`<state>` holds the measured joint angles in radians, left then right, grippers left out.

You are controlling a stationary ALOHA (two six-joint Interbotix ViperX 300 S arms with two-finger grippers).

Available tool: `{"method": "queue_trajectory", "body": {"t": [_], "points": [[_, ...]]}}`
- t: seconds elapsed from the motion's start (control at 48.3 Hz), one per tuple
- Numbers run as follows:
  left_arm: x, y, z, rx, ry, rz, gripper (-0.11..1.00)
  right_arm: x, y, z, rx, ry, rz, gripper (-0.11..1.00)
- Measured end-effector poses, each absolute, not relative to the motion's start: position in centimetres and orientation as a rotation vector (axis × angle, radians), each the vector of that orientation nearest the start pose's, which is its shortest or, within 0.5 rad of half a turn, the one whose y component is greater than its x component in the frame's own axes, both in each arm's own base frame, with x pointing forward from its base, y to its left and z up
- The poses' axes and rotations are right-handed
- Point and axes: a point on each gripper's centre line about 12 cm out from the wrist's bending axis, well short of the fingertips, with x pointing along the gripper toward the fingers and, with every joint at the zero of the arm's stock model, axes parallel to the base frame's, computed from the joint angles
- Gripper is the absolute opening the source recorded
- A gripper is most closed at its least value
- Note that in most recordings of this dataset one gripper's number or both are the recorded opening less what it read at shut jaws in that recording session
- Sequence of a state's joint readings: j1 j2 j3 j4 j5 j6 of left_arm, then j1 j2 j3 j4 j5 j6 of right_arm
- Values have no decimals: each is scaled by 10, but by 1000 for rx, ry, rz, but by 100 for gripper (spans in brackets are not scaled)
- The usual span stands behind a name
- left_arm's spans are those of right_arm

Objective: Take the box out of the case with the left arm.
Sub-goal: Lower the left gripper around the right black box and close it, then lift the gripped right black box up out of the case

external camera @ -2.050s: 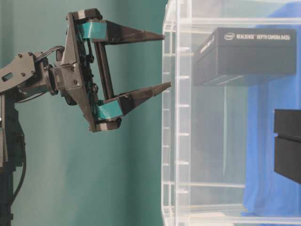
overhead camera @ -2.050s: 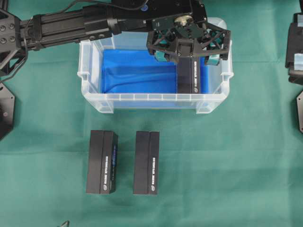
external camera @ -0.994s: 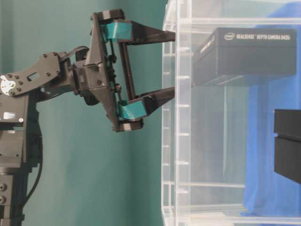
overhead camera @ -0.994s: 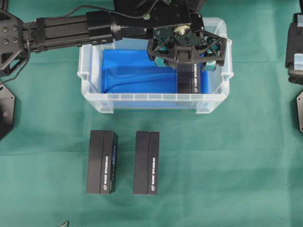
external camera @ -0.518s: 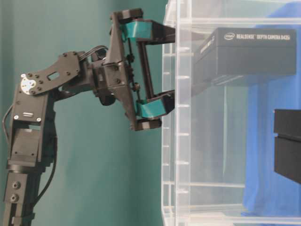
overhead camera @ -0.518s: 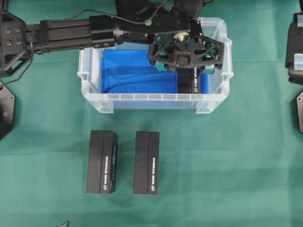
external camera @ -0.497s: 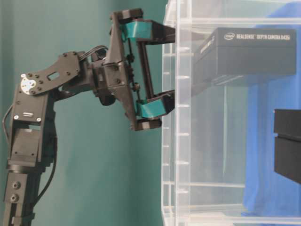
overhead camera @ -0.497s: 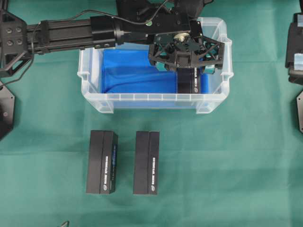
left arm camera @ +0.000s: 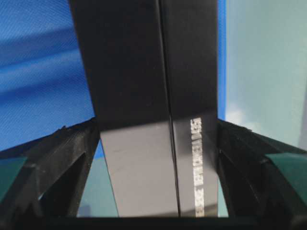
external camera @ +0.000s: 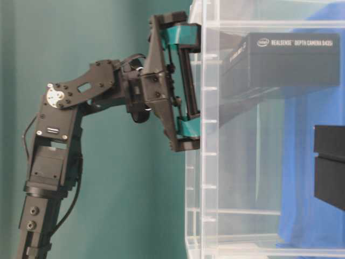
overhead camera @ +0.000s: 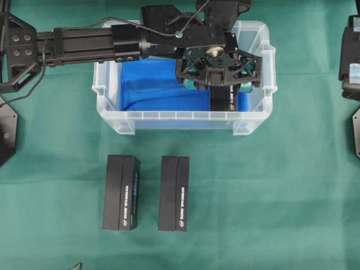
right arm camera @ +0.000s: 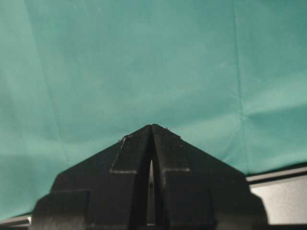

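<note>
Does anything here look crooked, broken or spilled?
Nothing stands out. The case sits square on the cloth, one box lies inside it between the open left gripper fingers, and two more boxes lie neatly outside.

Green cloth-covered table [overhead camera: 292, 185] carrying a bin and two loose boxes

The clear plastic case [overhead camera: 109, 115], lined in blue, is sitting on the cloth toward the far edge of the overhead view, and two black boxes are lying flat nearer the camera, the left black box [overhead camera: 121, 193] and the right black box [overhead camera: 174, 193] resting side by side, parallel, close together but apart, both well clear of the case; the cloth is showing faint creases around them
</note>
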<state>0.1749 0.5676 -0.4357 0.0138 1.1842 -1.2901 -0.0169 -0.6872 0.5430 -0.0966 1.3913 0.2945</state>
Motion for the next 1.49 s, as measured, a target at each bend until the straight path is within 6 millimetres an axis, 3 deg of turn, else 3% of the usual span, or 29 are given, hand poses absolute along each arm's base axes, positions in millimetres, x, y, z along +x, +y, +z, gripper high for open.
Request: {"method": "queue_trajectory", "body": {"t": [0.373, 0.455, 0.538, 0.994, 1.491], "points": [[528, 95, 184, -1186, 1032, 985, 83, 189, -14, 325, 190, 1233, -270, 0], [528, 95, 183, -1194, 1029, 992, 76, 189, -14, 325, 190, 1232, -270, 0], [528, 95, 184, -1213, 1020, 1007, 61, 189, -14, 325, 190, 1233, -270, 0], [529, 92, 184, -1224, 1021, 1006, 61, 189, -14, 325, 192, 1232, -269, 0], [533, 92, 218, -1225, 1010, 999, 61, 189, -14, 324, 190, 1235, -270, 0]]}}
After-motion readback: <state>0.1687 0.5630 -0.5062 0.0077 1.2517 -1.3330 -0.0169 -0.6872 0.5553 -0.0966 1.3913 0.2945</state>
